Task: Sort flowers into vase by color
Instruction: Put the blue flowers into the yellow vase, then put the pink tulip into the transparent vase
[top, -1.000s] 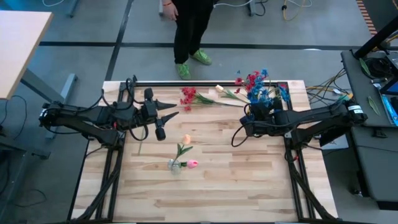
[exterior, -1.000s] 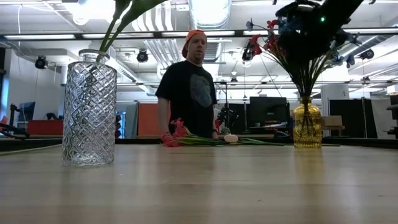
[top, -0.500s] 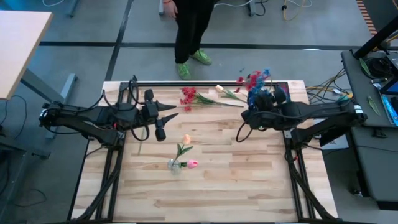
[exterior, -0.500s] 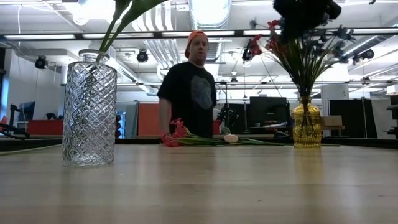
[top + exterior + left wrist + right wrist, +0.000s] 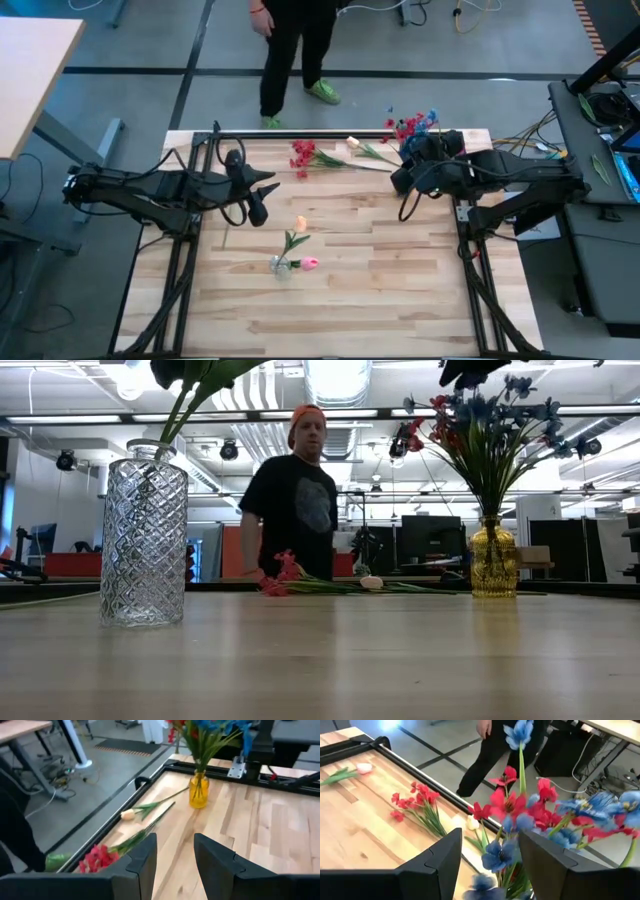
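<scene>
A yellow vase [image 5: 494,560] near the table's far right corner holds red and blue flowers [image 5: 480,430]. My right gripper [image 5: 485,860] hovers open just above these blooms [image 5: 412,128], touching none. A clear glass vase [image 5: 143,535] stands nearer the middle [image 5: 282,266] with peach and pink tulips [image 5: 300,225]. A red flower [image 5: 303,155] and a cream tulip [image 5: 352,143] lie flat on the table by the far edge. My left gripper [image 5: 175,855] is open, level above the table left of centre [image 5: 270,185], pointing at the lying flowers.
A person in black [image 5: 290,50] stands just beyond the far edge, close to the lying flowers. A black rail [image 5: 330,133] runs along the far edge. Bare wood spreads across the near half of the table [image 5: 380,300].
My right gripper has risen from among the yellow vase's flowers, which now stand uncovered. It has also drawn slightly toward the far edge. The person has stepped toward the table's left along the far edge.
</scene>
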You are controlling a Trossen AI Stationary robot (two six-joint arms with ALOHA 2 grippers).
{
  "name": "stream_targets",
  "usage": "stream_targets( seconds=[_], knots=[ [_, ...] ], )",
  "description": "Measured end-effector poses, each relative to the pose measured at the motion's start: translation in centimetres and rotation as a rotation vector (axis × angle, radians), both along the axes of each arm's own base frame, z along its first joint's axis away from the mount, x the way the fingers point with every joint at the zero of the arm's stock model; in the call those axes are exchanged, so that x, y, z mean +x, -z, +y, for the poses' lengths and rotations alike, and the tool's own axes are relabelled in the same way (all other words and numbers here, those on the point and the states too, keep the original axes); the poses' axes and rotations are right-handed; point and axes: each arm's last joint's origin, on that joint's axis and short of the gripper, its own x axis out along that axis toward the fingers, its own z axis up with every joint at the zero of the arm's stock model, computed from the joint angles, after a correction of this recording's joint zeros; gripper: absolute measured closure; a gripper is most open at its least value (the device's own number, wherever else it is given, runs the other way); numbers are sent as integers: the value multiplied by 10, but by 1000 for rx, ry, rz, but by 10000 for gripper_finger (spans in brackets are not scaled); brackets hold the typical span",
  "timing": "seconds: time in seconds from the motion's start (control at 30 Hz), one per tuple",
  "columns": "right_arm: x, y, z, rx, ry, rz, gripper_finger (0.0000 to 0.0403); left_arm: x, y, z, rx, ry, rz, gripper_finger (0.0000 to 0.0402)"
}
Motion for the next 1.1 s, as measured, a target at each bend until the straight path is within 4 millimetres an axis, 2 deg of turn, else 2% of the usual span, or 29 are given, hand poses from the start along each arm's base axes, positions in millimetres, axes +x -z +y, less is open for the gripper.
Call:
stream_targets(
  seconds=[0.27, 0.47, 0.67, 0.8, 0.97, 1.1],
  knots=[
    [-3, -18, 0, -3, -32, -29, 184, -8, 12, 4, -95, -87, 76, 262],
    [-5, -26, 0, -7, -45, -48, 164, -14, 36, 19, -192, -297, 246, 221],
    [-4, -27, 0, -16, -63, -28, 158, -10, 77, 46, -266, -511, 442, 205],
    [-4, -27, 0, -22, -70, -18, 157, -11, 109, 72, -341, -637, 557, 205],
    [-5, -28, 0, -16, -91, -11, 156, -25, 148, 103, -405, -807, 667, 205],
    [-5, -31, 0, -22, -97, -10, 154, -32, 171, 115, -470, -819, 692, 205]
  ],
)
